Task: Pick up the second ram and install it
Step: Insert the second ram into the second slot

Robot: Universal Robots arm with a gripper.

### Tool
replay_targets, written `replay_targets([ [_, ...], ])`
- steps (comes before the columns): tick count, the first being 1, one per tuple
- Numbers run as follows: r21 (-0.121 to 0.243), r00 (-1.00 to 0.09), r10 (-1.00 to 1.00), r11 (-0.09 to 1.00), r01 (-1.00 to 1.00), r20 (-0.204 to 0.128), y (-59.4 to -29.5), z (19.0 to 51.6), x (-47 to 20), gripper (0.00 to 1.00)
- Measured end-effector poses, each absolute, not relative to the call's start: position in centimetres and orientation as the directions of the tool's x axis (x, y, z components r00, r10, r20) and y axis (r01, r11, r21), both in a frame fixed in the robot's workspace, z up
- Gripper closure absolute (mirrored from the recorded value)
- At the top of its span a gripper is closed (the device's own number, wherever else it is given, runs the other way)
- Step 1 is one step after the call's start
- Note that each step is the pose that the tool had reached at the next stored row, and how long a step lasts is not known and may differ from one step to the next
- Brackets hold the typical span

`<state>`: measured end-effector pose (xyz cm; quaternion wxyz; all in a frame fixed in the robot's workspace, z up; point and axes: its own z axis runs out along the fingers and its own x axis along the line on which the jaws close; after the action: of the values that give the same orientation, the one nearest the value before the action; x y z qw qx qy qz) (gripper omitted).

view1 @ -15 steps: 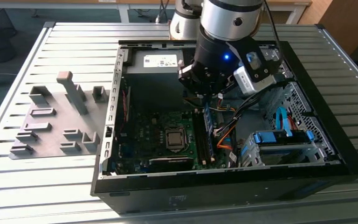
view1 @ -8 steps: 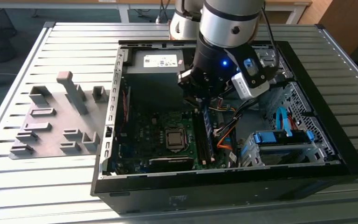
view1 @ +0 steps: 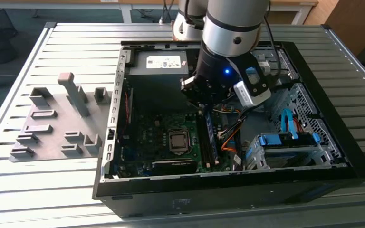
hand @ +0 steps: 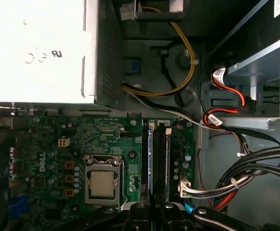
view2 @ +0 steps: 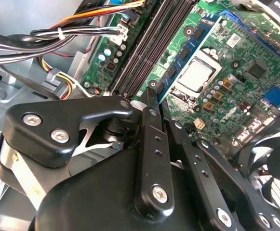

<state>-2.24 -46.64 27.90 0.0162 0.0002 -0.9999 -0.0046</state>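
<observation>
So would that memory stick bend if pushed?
Probably stiff: the ram is a thin flat board standing on edge. Likely light for its length. Being so thin, a sideways shove might crack it.

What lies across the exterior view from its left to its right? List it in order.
Grey fixture blocks on the slatted table → the computer case's left wall → processor socket → memory stick under the gripper → orange cables → blue drive bay.
</observation>
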Motion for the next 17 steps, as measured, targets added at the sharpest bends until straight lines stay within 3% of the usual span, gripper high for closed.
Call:
replay_targets([
  [17,0.010,-0.999,0.000,1.000,0.000,0.034,-46.66,26.72,-2.24,0.86],
])
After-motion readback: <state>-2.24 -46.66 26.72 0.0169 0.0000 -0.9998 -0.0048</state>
